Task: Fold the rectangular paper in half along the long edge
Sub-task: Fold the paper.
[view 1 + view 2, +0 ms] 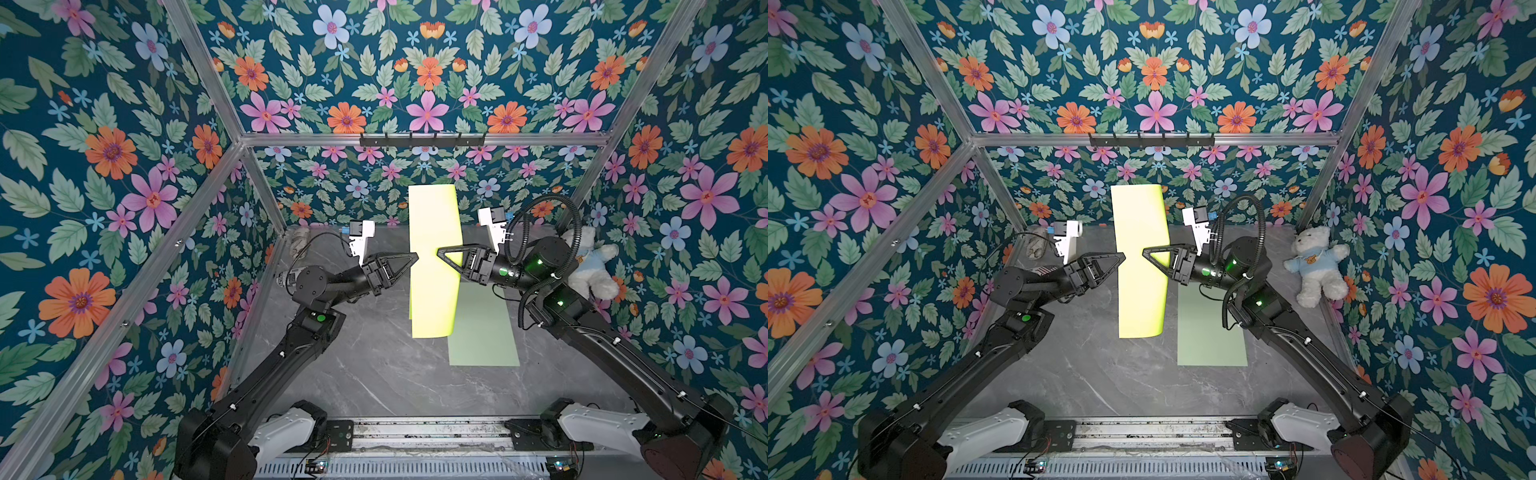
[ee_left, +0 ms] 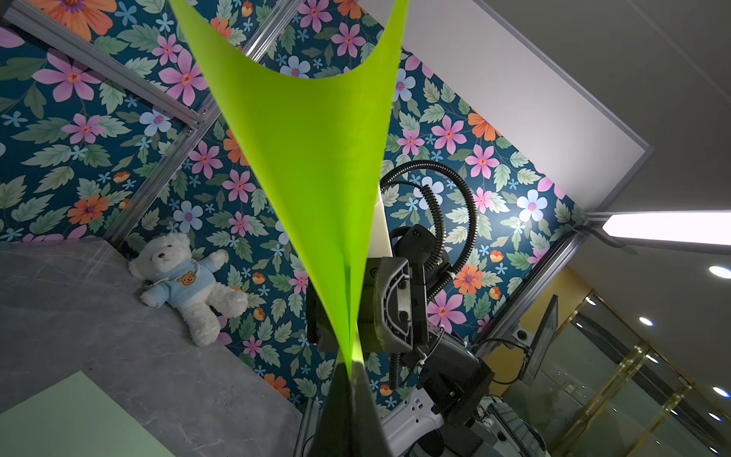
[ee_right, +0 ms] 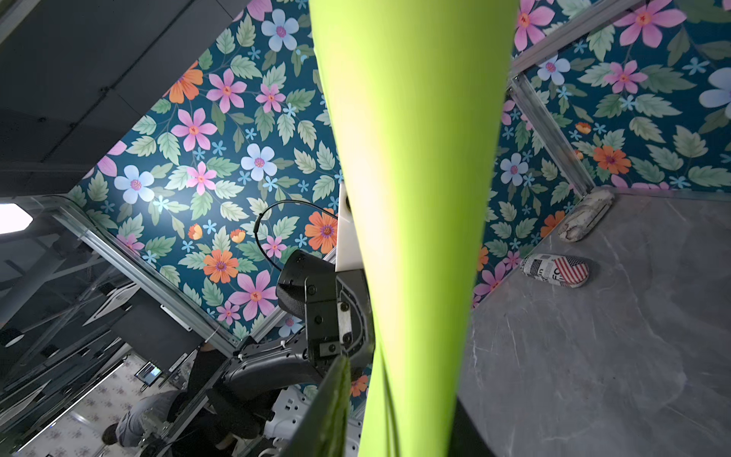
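Left hand (image 1: 414, 257): clenched on paper (image 1: 432, 299), which hangs above desk (image 1: 374, 374) between both hands.
Right hand (image 1: 439, 252): straddles the bend; grip unclear (jaws apart).
Do well: align long edges, then crease.

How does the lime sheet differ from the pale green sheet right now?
Color: the lime sheet is bright yellow-green, while the pale green sheet is muted.
Pose: the lime sheet is up in the air, pinched by the left pincer. The pale green sheet lies on the table.
Shape: the lime sheet curls over on itself, and the pale green sheet is flat.
Both are plain rectangular sheets.
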Controlling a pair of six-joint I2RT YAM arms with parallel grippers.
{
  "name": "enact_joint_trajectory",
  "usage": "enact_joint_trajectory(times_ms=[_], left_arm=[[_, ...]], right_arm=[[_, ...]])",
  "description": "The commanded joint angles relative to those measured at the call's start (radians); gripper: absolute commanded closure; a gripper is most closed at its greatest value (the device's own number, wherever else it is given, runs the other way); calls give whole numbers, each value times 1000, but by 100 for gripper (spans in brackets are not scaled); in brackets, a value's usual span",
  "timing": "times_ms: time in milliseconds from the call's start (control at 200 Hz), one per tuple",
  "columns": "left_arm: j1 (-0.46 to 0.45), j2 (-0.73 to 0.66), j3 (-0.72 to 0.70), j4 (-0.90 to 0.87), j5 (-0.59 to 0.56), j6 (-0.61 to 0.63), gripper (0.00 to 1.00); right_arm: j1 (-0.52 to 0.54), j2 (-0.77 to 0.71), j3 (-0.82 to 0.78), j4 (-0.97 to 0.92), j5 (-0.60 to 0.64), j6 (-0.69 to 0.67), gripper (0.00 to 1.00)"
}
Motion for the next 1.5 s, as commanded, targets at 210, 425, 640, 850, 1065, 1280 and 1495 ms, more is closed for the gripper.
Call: enact_joint_trajectory(times_ms=[210, 425, 640, 850, 1065, 1280, 1495], left_arm=[[1, 1, 5, 35, 12, 1, 100], [1, -3, 5, 28, 13, 4, 100], [1, -4, 9, 29, 16, -1, 100], [1, -5, 16, 17, 18, -2, 100], [-1, 8, 18, 18, 18, -6, 92], [-10, 34, 18, 40, 25, -26, 88], [-13, 29, 16, 23, 25, -17, 90]], right_arm=[[11, 6, 40, -69, -37, -61, 82], [11, -3, 34, -78, -28, -70, 88], [12, -3, 34, -88, -27, -80, 93], [11, 5, 36, -107, -35, -98, 98], [18, 18, 42, -98, -58, -96, 98], [39, 44, 68, -116, -72, -118, 98], [40, 60, 97, -172, -79, -151, 98]])
